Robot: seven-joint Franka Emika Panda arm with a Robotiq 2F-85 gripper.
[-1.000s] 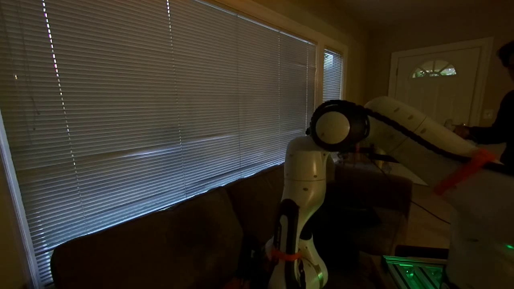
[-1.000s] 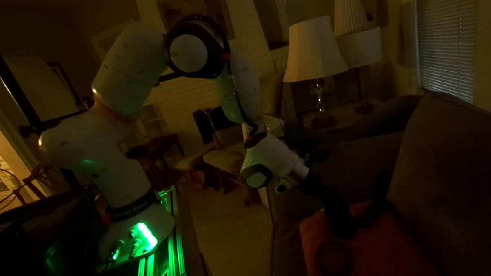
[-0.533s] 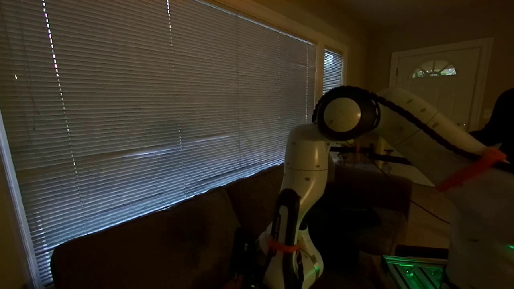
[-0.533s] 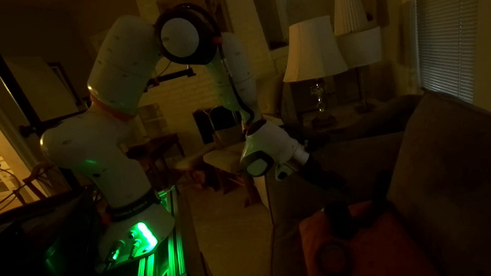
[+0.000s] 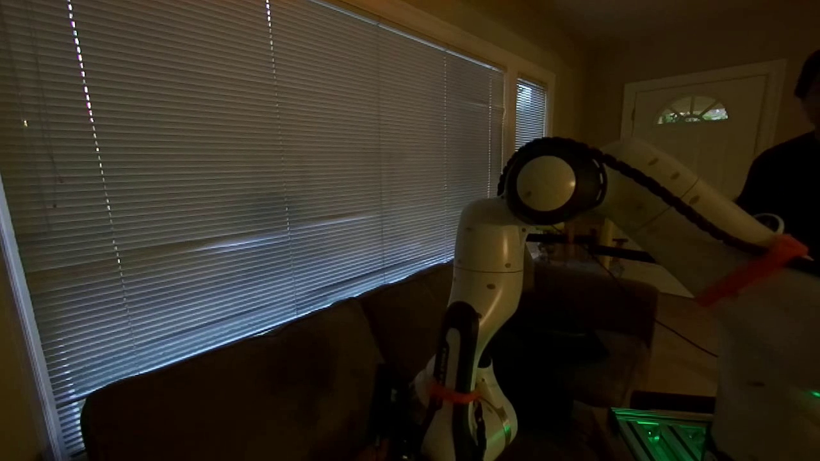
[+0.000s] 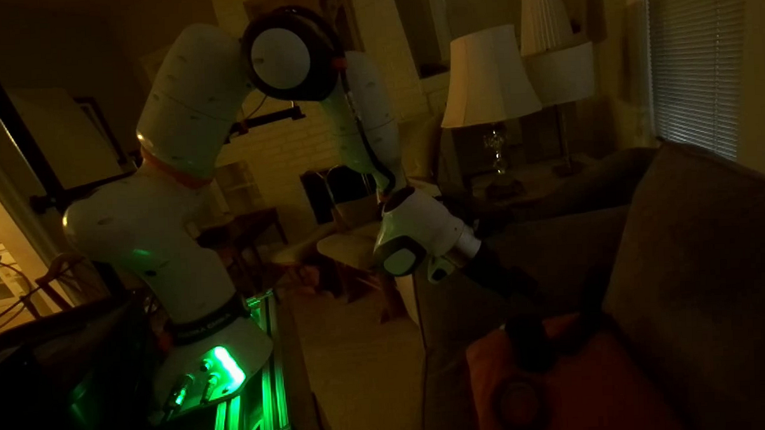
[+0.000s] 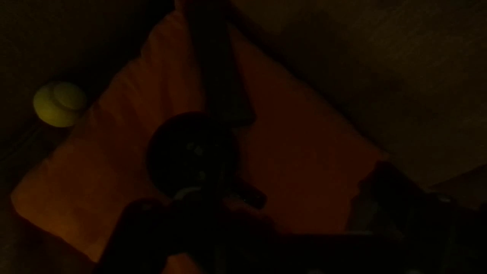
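My gripper (image 6: 522, 285) is a dark shape above an orange cushion (image 6: 592, 392) on the sofa. In the very dark wrist view the fingers stand apart with the gripper (image 7: 274, 194) open, and dark objects on the orange cushion (image 7: 300, 152) show between them. A dark upright object (image 6: 528, 343) stands on the cushion just below the gripper, apart from it. A dark ring (image 6: 519, 404) lies in front of it. In the wrist view a dark round object (image 7: 190, 148) and a long dark bar (image 7: 220, 72) lie over the cushion. Fine detail is lost in darkness.
A yellow-green ball (image 7: 61, 103) lies beside the cushion. The sofa back (image 6: 708, 261) rises beside it. Lamps (image 6: 489, 77) stand behind. Window blinds (image 5: 288, 192) run behind the sofa (image 5: 256, 390). A person (image 5: 788, 179) stands at the right edge.
The arm has risen, lifting my gripper away from the dark upright object; over the last half second it has held still. The person at the edge has moved.
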